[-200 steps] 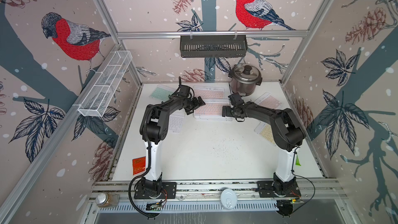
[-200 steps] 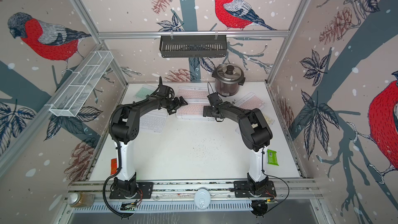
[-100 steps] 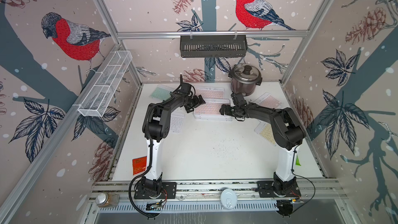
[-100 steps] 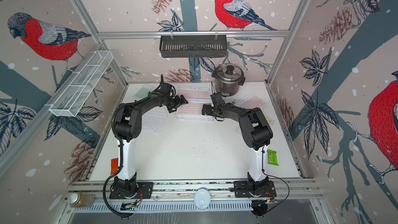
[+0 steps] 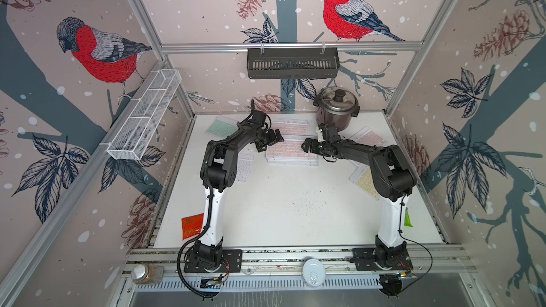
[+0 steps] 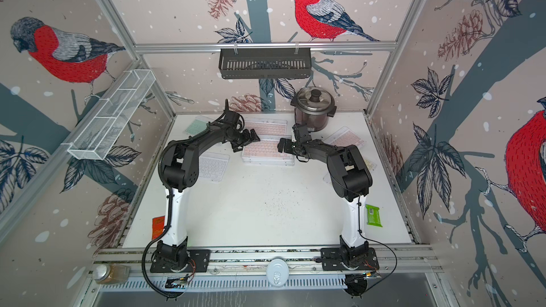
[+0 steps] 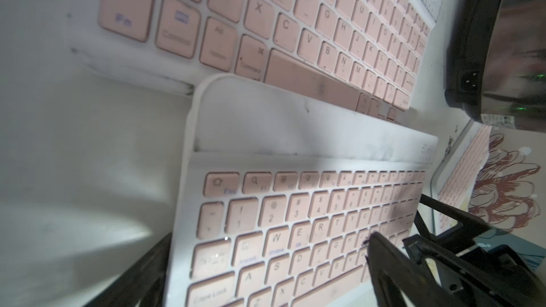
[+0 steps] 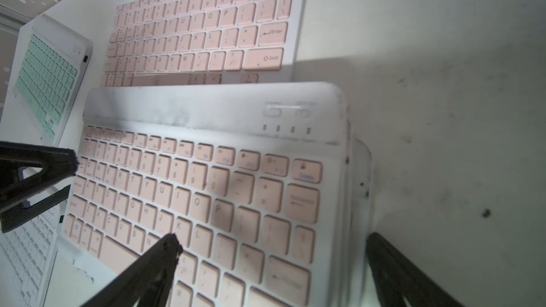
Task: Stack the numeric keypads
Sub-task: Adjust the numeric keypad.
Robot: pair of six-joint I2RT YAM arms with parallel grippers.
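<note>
Both top views are brightly and evenly lit from above, with only soft shadows cast on the white table. The walls are stretched toward the corners by wide-angle distortion. Both wrist views are dimmer and greyer. There the pink keypad is mostly sharp enough to read its key letters and crossed by soft shade.

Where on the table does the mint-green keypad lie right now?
In both top views the mint-green keypad lies flat near the far left corner of the table, close to the back wall, with the pink keypad to its right.
</note>
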